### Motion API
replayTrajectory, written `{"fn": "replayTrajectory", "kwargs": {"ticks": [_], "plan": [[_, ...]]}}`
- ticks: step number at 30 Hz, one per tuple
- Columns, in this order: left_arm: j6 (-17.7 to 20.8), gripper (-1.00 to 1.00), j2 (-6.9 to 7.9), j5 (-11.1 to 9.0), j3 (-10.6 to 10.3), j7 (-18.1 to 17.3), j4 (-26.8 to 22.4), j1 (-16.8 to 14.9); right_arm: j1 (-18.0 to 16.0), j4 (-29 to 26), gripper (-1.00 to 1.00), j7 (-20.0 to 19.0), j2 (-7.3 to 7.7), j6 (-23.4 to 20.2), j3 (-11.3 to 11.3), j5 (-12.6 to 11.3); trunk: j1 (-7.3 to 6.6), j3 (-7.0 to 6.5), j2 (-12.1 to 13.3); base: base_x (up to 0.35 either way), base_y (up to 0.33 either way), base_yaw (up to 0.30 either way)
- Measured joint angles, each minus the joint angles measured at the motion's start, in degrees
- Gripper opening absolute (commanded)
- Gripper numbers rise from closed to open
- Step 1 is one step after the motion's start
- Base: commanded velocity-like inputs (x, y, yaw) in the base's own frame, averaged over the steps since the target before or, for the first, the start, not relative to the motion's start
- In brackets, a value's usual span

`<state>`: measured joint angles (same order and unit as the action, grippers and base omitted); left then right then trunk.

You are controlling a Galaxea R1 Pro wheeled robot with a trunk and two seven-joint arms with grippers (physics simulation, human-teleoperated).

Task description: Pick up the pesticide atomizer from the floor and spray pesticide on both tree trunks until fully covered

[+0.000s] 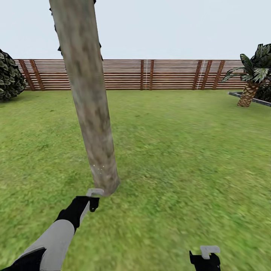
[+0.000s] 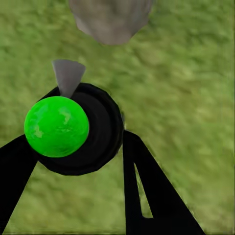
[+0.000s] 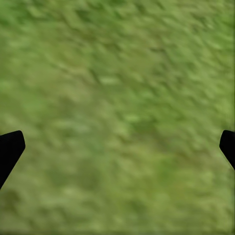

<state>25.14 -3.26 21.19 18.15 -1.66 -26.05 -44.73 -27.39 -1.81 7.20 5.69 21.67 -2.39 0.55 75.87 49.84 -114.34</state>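
Note:
My left gripper is shut on the pesticide atomizer, seen here as a round dark body with a bright green ball and a grey cone nozzle. The nozzle aims at the base of the tree trunk. In the head view the left gripper hangs low over the lawn, just in front of the foot of the thick, mottled tan-grey tree trunk. A few white pesticide specks dot the trunk near its base. My right gripper is open over bare grass, fingers wide apart.
Green lawn stretches to a brown slatted fence at the back. A dark bush stands at the far left. A scaly palm grows by a raised bed edge at the far right.

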Motion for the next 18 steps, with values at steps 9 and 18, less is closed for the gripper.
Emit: {"fn": "replayTrajectory", "kwargs": {"ticks": [9,18], "plan": [[5.9,-1.00,1.42,-0.5,-0.9,-2.6,-1.2,-2.9,0.0,0.0,1.00,0.0,-0.24,0.0,-0.1,0.0,0.00,0.00,0.0,0.000,0.000,0.015],[10.6,-1.00,5.68,-0.5,-1.0,-5.9,-3.2,-4.8,0.0,0.0,1.00,0.0,-0.24,0.0,0.0,0.0,0.00,0.00,0.0,0.000,0.000,0.188]]}}
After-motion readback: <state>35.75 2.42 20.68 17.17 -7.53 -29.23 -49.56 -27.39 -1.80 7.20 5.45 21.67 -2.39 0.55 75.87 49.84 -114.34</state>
